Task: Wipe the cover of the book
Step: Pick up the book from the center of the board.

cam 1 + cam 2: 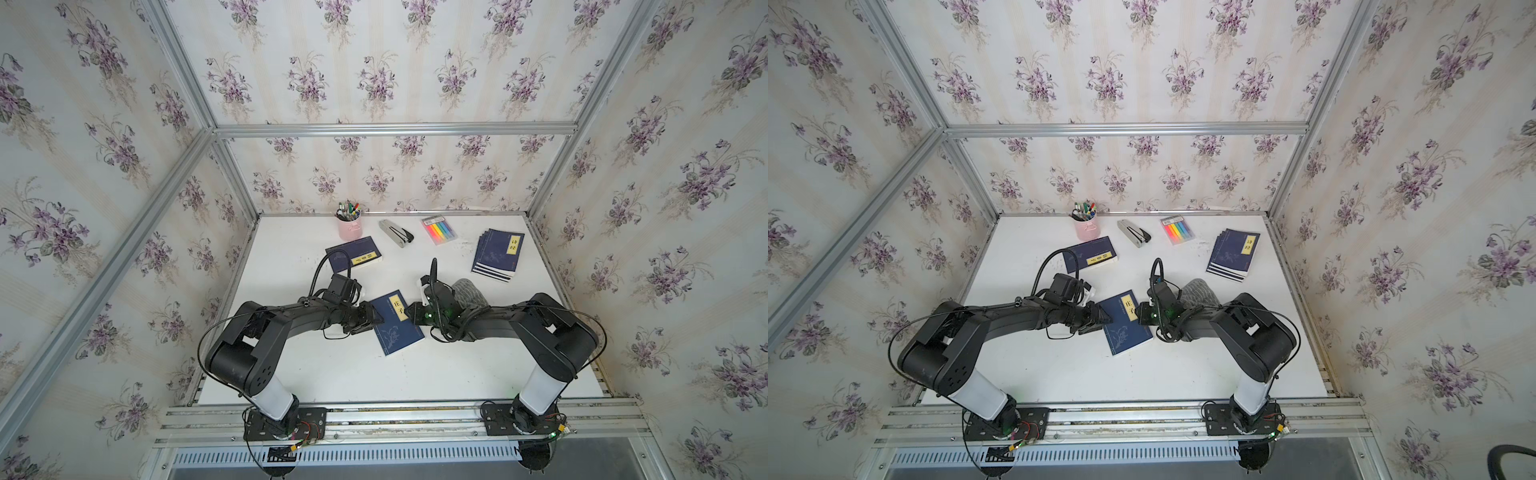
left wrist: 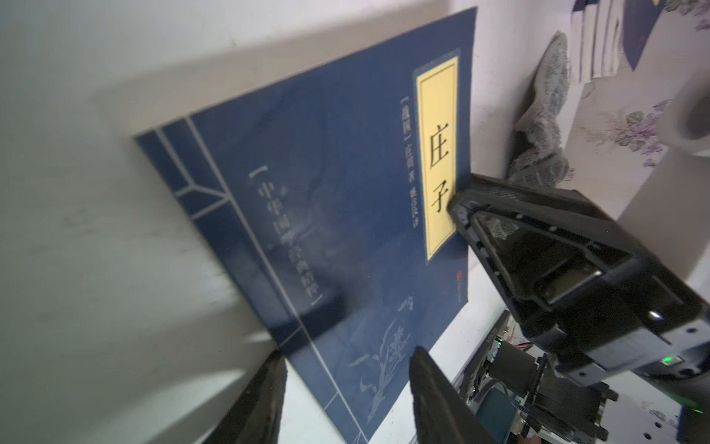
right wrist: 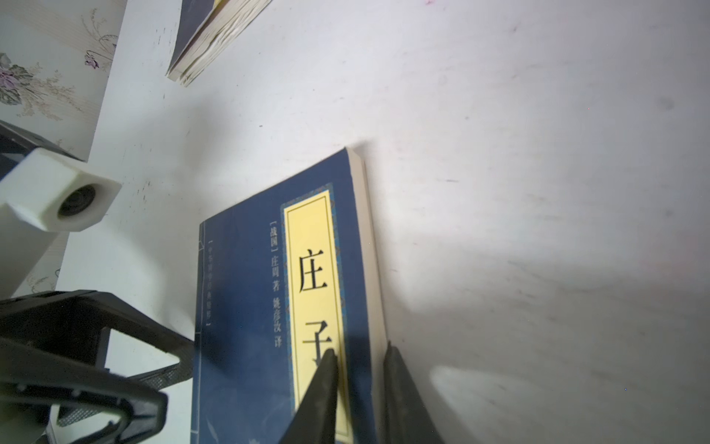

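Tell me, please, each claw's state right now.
Left claw: open, empty, beside the book.
Right claw: narrow gap astride the book's edge; grip cannot be told.

White scuffed tabletop, blue book lying flat near its middle, grey cloth close by, second blue book beside pink pen cup, stapler, pack of coloured markers, fanned stack of blue books far right.

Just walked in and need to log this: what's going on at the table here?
Both arms are at the blue book lying flat on the table. The left tool is open at its spine side; the right tool straddles the opposite edge by the yellow label, grip unclear. The grey cloth lies loose just beyond the right tool, so no wiping is under way.
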